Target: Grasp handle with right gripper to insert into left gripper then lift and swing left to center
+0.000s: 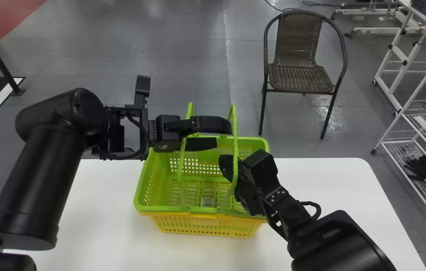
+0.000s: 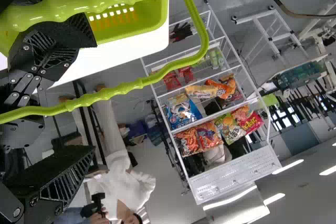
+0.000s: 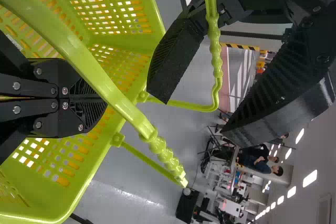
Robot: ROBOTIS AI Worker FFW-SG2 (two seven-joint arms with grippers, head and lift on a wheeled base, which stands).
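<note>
In the head view my left gripper [image 1: 223,135] stands open above the green basket [image 1: 141,205], pointing right. Its own view shows the left gripper [image 2: 92,97] with spread fingers. The left handle [image 1: 181,162] runs upward at it; in the right wrist view that handle [image 3: 215,51] passes between the open fingers. My right gripper [image 1: 226,165] is lower, over the basket's right part. The right wrist view shows the right gripper [image 3: 105,98] shut, with the right handle [image 3: 113,90] crossing in front of its fingers. Whether they touch I cannot tell.
The green basket sits in a yellow basket [image 1: 201,226] on the white table [image 1: 104,226]. A wicker chair [image 1: 299,75] stands behind the table. White shelving [image 1: 401,145] stands at the right.
</note>
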